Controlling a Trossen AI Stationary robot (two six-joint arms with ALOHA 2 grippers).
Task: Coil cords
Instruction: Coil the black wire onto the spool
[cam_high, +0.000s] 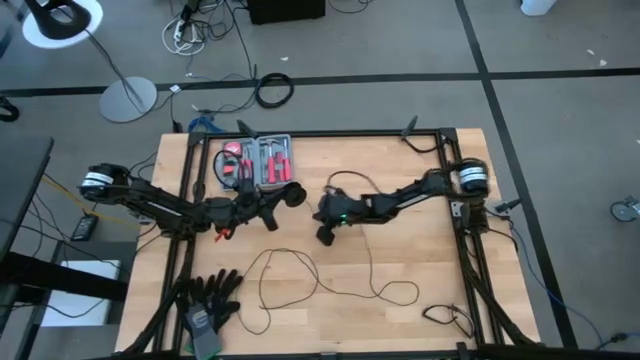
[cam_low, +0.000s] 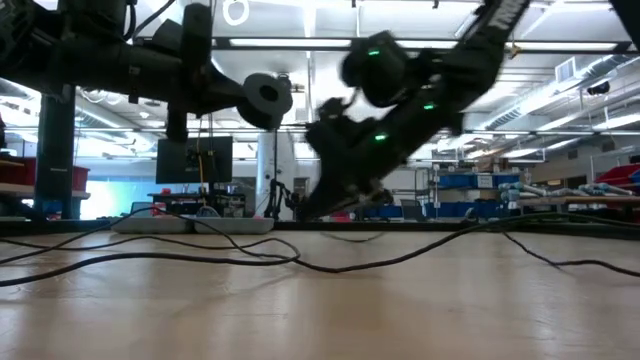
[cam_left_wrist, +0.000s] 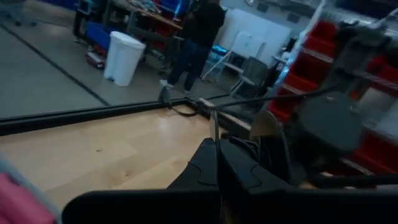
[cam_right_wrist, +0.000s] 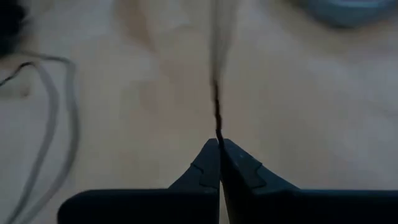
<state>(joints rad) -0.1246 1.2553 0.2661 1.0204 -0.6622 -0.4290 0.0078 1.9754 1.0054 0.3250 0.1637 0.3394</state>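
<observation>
Right gripper (cam_right_wrist: 219, 144) at table centre, fingers pinched shut on the thin black cord (cam_right_wrist: 217, 106). Left gripper (cam_left_wrist: 217, 149) just left of it, also clamped on the cord. Rest of the cord lies in loose loops on the near table (cam_high: 430, 230).

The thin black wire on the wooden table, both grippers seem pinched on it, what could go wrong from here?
1. The right gripper and left gripper are each shut on the thin black wire; pulling apart could strain it or make it slip out.
2. The loose loops sprawl over the wooden table and may tangle or knot.
3. The wire could snag on the black gloves nearby.
</observation>
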